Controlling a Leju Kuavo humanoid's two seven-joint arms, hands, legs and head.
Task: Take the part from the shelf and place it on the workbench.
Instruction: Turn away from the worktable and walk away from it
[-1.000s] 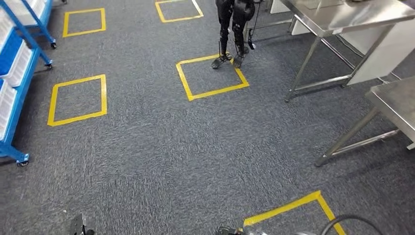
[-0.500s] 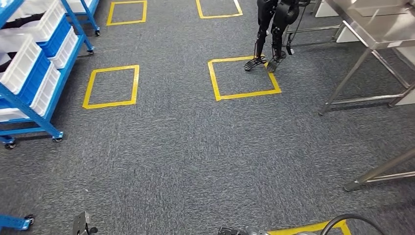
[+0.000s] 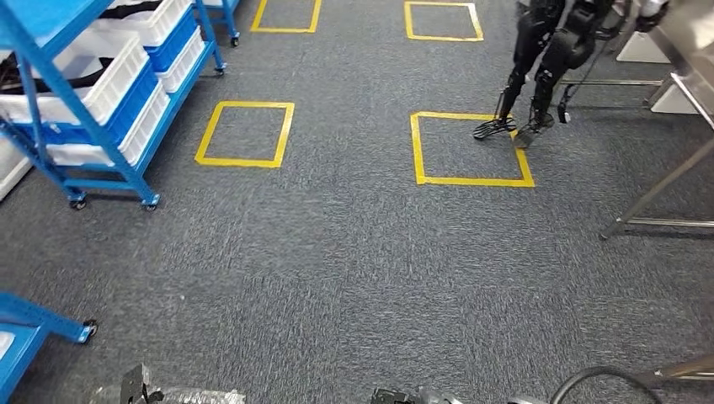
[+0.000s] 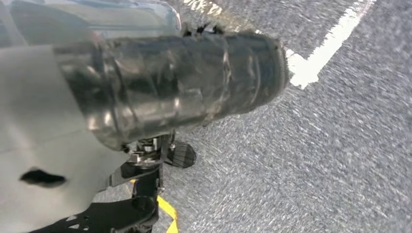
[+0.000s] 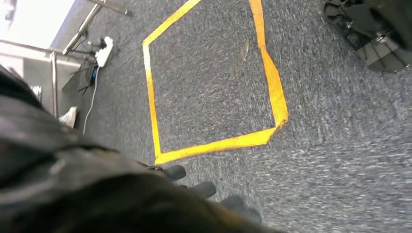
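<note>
The blue wheeled shelf (image 3: 126,164) stands at the left of the head view, loaded with white bins (image 3: 114,80) and blue bins (image 3: 173,46). A dark part (image 3: 17,76) lies in one white bin. A corner of the steel workbench (image 3: 695,50) and its leg (image 3: 661,185) show at the far right. My left hand (image 4: 184,82) hangs over the carpet, a thick plastic-wrapped grey thumb in front and the fingers hidden. My right hand (image 5: 145,199) also hangs low, its dark fingertips (image 5: 204,188) apart and holding nothing.
Yellow tape squares (image 3: 246,135) mark the grey carpet. Another humanoid's dark legs (image 3: 535,76) stand on the square at the back right (image 3: 471,150). A second blue frame (image 3: 34,324) juts in at the near left. A power strip and cable (image 5: 103,51) lie by table legs.
The whole picture has swung: my view has turned left. The shelf has come further in from the left, while the workbenches have slid off to the right. Both hands still hang.
</note>
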